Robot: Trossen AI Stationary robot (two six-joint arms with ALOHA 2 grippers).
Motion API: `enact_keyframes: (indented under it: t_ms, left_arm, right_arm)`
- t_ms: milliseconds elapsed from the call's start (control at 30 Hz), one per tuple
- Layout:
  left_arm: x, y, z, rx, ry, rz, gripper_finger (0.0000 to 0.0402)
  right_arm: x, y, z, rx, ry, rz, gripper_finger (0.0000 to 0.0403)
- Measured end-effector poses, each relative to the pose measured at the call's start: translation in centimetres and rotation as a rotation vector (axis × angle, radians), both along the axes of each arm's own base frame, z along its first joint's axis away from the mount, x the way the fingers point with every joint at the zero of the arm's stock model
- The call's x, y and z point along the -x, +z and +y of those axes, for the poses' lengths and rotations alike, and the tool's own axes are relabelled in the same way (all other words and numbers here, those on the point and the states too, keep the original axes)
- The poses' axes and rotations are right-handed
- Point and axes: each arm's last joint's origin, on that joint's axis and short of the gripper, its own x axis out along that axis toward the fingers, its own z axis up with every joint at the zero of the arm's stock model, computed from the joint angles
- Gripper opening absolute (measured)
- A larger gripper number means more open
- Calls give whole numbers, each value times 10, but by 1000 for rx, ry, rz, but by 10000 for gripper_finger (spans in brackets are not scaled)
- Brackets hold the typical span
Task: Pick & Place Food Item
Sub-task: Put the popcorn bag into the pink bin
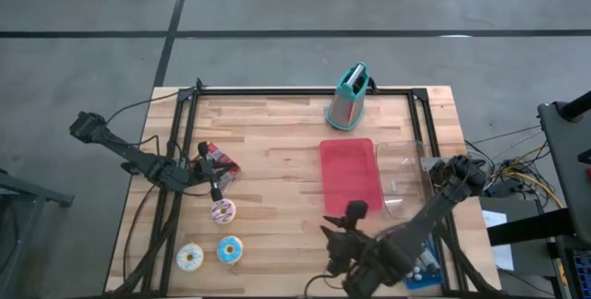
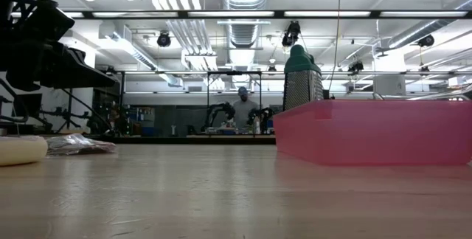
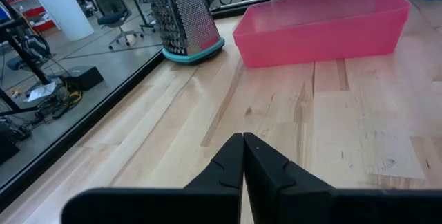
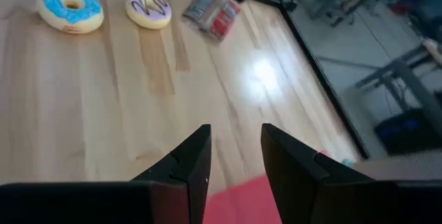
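Observation:
Three doughnuts lie flat on the wooden table's near left part: one with purple-and-white icing (image 1: pixel 222 210) (image 4: pixel 148 8), a blue one (image 1: pixel 229 249) (image 4: pixel 70 7) and a white one (image 1: pixel 189 257). A red packet (image 1: pixel 222 161) lies farther back. The pink tray (image 1: pixel 351 174) (image 3: pixel 324 20) stands at the middle right. My right gripper (image 1: pixel 331 233) (image 4: pixel 235 131) hangs open over the near end of the tray, with nothing between its fingers. My left gripper (image 1: pixel 217 190) (image 3: pixel 243 148) waits shut above the packet, holding nothing.
A metal grater with a teal base (image 1: pixel 349 98) (image 3: pixel 183 13) stands behind the tray at the far edge. A clear container (image 1: pixel 406 174) sits right of the tray. A black frame runs along the table's edges. Bare wood lies between the doughnuts and the tray.

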Motion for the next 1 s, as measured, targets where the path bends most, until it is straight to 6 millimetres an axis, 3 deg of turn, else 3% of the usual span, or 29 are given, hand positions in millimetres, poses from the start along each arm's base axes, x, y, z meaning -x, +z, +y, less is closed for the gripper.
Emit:
enact_keyframes:
  t_ms: [333,567,800,1000]
  left_arm:
    - [0,0,0,0,-1,0,12]
    - [0,0,0,-1,-1,1,12]
    - [0,0,0,-2,0,5,12]
    - [0,-1,0,-4,0,9,12]
  right_arm:
    - [-57,-2,-39,-49,279,15,121]
    - [-88,-15,-92,-138,506,-118,121]
    - [-107,-33,-147,-257,591,-191,121]
    - [-110,-42,-181,-199,578,-206,121]
